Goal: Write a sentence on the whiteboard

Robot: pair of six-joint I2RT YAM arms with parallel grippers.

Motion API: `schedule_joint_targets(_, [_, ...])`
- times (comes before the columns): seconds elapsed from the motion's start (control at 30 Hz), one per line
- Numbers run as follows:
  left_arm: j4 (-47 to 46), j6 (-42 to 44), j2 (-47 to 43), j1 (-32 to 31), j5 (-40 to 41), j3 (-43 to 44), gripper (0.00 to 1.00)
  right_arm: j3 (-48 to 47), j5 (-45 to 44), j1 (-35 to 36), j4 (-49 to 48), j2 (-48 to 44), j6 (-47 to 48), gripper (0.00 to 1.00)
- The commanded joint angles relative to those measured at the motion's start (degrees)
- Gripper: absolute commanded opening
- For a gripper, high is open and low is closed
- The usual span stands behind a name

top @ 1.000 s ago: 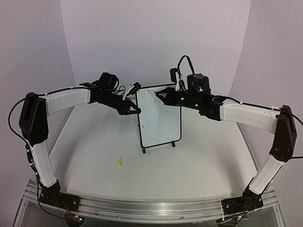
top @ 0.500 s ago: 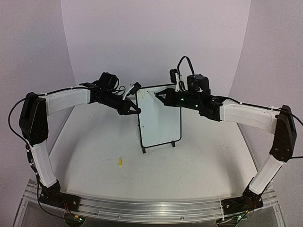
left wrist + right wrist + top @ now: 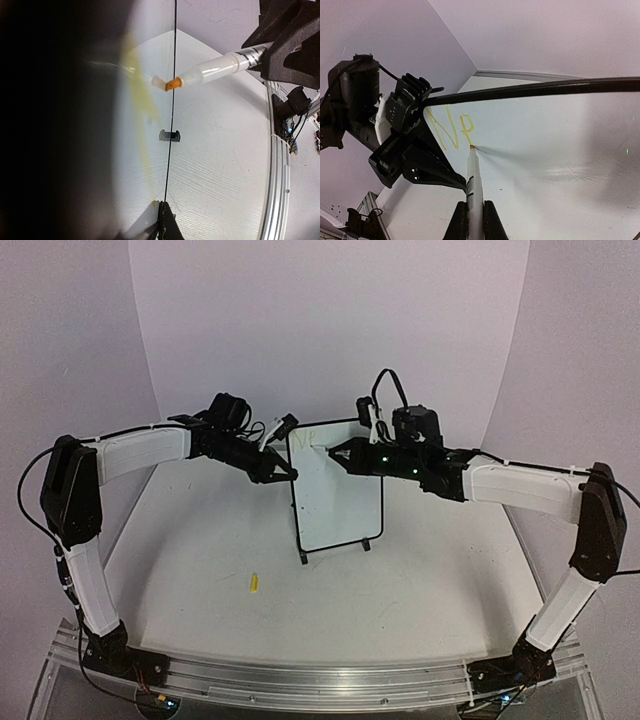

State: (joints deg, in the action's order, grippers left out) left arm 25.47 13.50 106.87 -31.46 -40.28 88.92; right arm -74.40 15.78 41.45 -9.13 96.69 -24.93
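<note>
a: where was the board (image 3: 335, 495)?
b: it stood upright on the counter (image 3: 200, 560), toward the back, between the two hands. the left hand (image 3: 287, 474) was closed tight on its upper left edge. the right hand (image 3: 472, 222) was pinched narrow on the marker (image 3: 474, 182), whose tip touched the white face near the top left corner.
a: and the sentence (image 3: 451, 127)?
b: only two faint yellow letters were there, so most of it seemed left to write.
a: what could have gone wrong?
b: too hard a push with the tip could have rocked the board back on its small feet. it could also have twisted the board in the left hand's one-edge hold and bent the strokes. too light a touch, and the pale ink might have skipped. the marker could also have slid in so slim a pinch.
a: anything else?
b: the right hand, working on lower lines, might have smeared fresh letters. a small yellow piece (image 3: 254, 582), probably the cap, lay well apart on the counter and looked like no hazard.
</note>
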Motion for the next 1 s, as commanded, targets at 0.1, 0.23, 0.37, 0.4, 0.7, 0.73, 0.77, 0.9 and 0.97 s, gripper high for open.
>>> schedule_joint_targets(0.1, [5.0,2.9,-1.3,-0.6,3.4,0.8,0.00,1.5,-4.8,-0.5,1.3,-1.5,0.2,0.00])
schedule_joint_targets(0.23, [5.1,2.9,-1.3,-0.6,3.4,0.8,0.00,1.6,-7.0,-0.4,1.3,-2.9,0.3,0.00])
schedule_joint_targets(0.37, [5.0,2.9,-1.4,-0.6,3.4,0.7,0.00,1.9,-6.9,-0.5,0.7,-4.2,0.8,0.00])
schedule_joint_targets(0.4, [5.0,2.9,-1.3,-0.6,3.4,0.8,0.00,2.2,-6.3,-0.5,0.1,-4.7,0.9,0.00])
schedule_joint_targets(0.7, [5.0,2.9,-1.4,-0.6,3.4,0.8,0.00,3.9,-2.5,-0.5,-3.1,-7.3,1.3,0.00])
schedule_joint_targets(0.73, [5.0,2.9,-1.4,-0.6,3.4,0.8,0.00,3.8,-2.5,-0.5,-3.1,-7.1,1.4,0.00])
schedule_joint_targets(0.77, [5.1,2.9,-1.4,-0.6,3.4,0.7,0.00,3.5,-2.4,-0.5,-3.1,-6.8,1.5,0.00])
schedule_joint_targets(0.9, [5.0,2.9,-1.4,-0.6,3.5,0.7,0.00,2.0,-2.1,-0.5,-3.1,-5.7,1.6,0.00])
schedule_joint_targets(0.97, [5.1,2.9,-1.4,-0.6,3.5,0.7,0.00,1.5,-2.0,-0.5,-3.1,-5.1,1.7,0.00])
